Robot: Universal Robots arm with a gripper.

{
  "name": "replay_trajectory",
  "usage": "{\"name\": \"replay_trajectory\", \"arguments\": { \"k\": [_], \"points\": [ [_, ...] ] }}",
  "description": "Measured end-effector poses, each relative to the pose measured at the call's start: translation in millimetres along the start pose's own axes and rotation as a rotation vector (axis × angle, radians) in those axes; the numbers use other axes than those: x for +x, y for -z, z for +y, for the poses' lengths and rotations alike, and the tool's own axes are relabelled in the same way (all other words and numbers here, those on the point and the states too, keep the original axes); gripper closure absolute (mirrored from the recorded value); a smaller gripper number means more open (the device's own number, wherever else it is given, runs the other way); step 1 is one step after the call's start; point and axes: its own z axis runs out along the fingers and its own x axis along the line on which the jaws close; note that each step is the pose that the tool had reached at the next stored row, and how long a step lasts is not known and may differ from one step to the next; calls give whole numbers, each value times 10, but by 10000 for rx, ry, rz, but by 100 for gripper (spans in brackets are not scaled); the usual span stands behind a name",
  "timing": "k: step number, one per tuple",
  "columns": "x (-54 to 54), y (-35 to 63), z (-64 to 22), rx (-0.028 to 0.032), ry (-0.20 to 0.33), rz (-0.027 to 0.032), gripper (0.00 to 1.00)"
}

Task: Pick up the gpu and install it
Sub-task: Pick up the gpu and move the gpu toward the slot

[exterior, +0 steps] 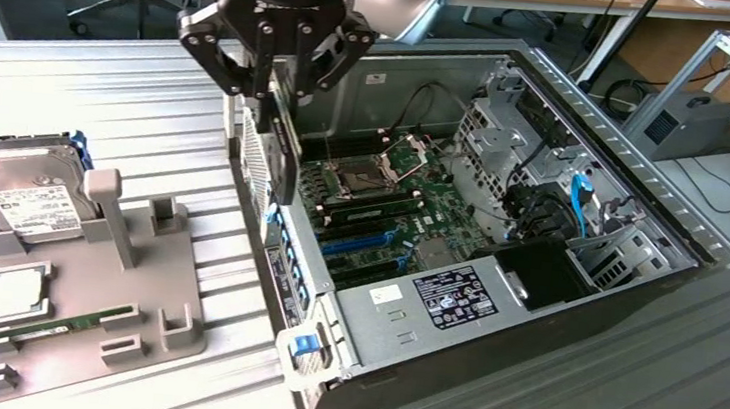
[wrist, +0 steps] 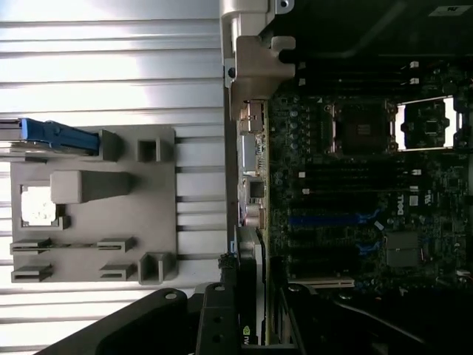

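Observation:
The gpu (exterior: 285, 152) hangs on edge, a thin dark card with a perforated pale bracket along one side, held from above by my gripper (exterior: 275, 90), which is partly open around it. It hovers over the rear wall of the open computer case (exterior: 555, 313), just above the motherboard (exterior: 399, 203) and beside the processor socket. In the wrist view the gpu (wrist: 249, 285) shows edge-on between my fingers (wrist: 214, 325), lined up along the case's rear edge, near the blue expansion slot (wrist: 332, 220).
A grey parts holder (exterior: 128, 292) sits on the metal table at the exterior view's left, carrying a silver hard drive (exterior: 24, 197), a processor chip (exterior: 15, 291) and a narrow green RAM stick (exterior: 52, 325). Drive cages and cables (exterior: 580, 205) crowd the case's far side.

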Motion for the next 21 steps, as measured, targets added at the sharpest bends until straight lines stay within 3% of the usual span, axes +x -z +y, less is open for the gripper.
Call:
{"name": "replay_trajectory", "arguments": {
  "k": [8,21],
  "points": [
    [-318,-9,24,0,-1,-1,73],
    [-978,-27,72,-1,0,-1,73]
  ]
}}
